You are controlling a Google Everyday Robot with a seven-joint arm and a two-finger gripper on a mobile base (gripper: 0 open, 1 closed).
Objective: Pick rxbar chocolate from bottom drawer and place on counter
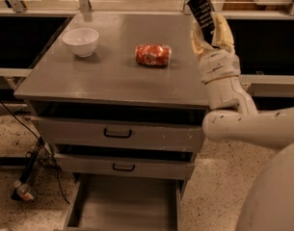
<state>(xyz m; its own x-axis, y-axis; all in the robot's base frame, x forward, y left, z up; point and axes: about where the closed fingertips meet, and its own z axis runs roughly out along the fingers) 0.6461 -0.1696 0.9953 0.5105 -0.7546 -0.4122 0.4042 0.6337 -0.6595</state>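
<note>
Gripper above counter rt edge, fingers clamped on rxbar chocolate; bar sticks up btwn them.

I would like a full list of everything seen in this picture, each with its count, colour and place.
counter: one, grey, cabinet top, centre.
bowl: one, white, on the counter, back left.
soda can: one, red-orange, on the counter, right of the bowl.
rxbar chocolate: one, black with pale lettering, held in the air near the counter's back right corner.
top drawer: one, grey, black handle, under the counter.
middle drawer: one, grey, black handle, below it.
bottom drawer: one, grey, lowest, pulled open.
cables: few, black, floor at left.
gripper: one, cream, shut on the rxbar chocolate, beside the counter's right edge.
arm: one, white, right side.
</note>
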